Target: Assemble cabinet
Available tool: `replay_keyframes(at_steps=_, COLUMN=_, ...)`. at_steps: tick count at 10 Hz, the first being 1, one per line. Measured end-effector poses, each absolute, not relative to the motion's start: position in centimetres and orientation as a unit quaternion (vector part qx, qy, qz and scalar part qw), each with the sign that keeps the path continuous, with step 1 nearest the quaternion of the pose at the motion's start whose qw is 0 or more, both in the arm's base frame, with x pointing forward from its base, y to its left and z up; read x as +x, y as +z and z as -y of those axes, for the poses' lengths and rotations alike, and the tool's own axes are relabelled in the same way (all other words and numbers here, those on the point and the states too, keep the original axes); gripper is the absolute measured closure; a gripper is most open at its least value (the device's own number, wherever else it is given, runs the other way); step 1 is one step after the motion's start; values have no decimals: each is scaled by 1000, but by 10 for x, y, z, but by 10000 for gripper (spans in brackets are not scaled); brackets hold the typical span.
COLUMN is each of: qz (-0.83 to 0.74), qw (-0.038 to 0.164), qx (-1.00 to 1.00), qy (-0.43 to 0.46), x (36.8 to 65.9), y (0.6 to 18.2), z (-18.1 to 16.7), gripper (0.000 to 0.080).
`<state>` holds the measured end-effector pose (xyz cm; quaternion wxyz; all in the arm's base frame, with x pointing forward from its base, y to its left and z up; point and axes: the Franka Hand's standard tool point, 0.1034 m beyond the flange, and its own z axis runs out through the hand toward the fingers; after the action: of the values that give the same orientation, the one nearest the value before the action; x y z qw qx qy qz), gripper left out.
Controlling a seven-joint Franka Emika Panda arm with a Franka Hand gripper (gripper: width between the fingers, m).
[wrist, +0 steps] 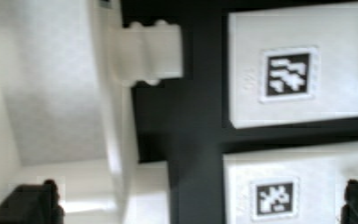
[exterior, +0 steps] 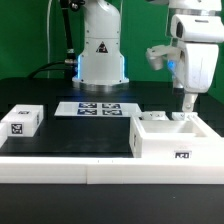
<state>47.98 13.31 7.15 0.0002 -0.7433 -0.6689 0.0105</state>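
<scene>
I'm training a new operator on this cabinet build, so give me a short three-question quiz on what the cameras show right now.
1. True or false: the pincer is closer to the cabinet than to the small white cube.
2. Which piece sits furthest to the exterior view's left? A) the cabinet B) the small white cube C) the marker board
3. Fill in the blank: in the wrist view, the fingertips stand wide apart, so the pincer is ____.

Key: 1 true; 2 B; 3 open.
</scene>
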Motion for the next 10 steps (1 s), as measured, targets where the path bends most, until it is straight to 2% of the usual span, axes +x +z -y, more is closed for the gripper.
replay_keyframes(at_steps=6, qz=659, qw=1, qx=-752, qy=7, x=470, y=69, z=-138, gripper=3)
replay_keyframes(at_steps=10, qz=674, qw=12, qx=-738, qy=-12, x=432, y=52, z=-162, gripper=3)
